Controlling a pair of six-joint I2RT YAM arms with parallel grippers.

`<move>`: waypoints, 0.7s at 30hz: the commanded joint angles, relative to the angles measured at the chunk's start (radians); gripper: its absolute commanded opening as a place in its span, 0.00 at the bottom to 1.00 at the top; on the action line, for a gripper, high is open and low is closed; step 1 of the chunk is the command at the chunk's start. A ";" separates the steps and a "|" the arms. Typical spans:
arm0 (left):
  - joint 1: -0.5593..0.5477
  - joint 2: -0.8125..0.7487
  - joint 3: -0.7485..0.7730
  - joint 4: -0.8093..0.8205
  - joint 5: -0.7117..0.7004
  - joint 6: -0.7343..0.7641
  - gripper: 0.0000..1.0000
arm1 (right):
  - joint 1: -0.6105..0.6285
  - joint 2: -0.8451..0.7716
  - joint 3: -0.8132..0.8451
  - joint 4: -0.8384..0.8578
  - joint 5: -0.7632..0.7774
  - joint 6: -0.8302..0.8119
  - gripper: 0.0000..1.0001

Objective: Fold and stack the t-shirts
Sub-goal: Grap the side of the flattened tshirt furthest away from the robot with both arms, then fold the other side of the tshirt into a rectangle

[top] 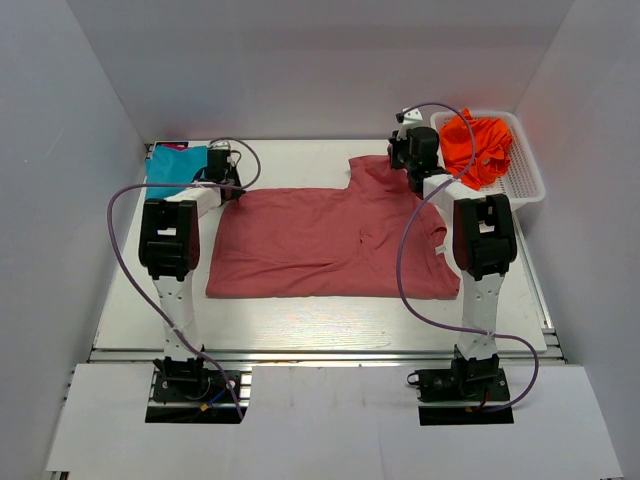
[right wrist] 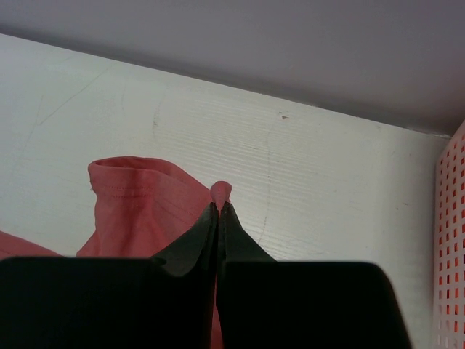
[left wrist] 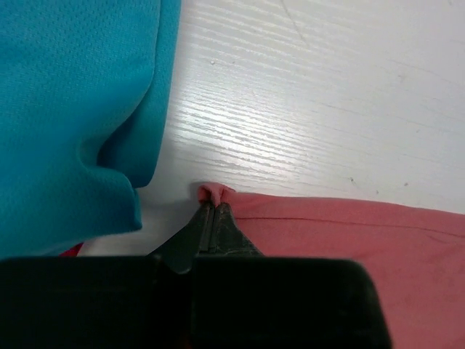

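Note:
The dusty-red t-shirt (top: 330, 245) lies spread flat on the table's middle. My left gripper (top: 228, 180) is shut on its far left corner; the pinched cloth tip (left wrist: 215, 192) shows above the jaws. My right gripper (top: 412, 165) is shut on its far right edge near the sleeve (right wrist: 138, 211); a cloth tip (right wrist: 221, 193) sticks out of the jaws. The teal t-shirt (top: 176, 165) lies folded at the far left, close beside the left gripper (left wrist: 73, 109). The orange t-shirt (top: 478, 145) is bunched in the white mesh basket (top: 525, 175).
The basket stands at the far right corner, its wall (right wrist: 452, 240) just right of my right gripper. White walls enclose the table on three sides. Both arms' cables loop over the table's sides.

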 commanded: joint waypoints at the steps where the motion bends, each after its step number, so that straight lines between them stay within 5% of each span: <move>1: -0.009 -0.144 -0.008 -0.002 -0.074 0.045 0.00 | -0.003 -0.039 -0.018 0.051 0.020 0.007 0.00; 12: -0.018 -0.357 -0.276 0.157 -0.019 0.046 0.00 | -0.006 -0.237 -0.268 0.151 0.072 0.004 0.00; 21: -0.018 -0.529 -0.503 0.255 0.057 0.028 0.00 | 0.003 -0.576 -0.619 0.203 0.118 -0.005 0.00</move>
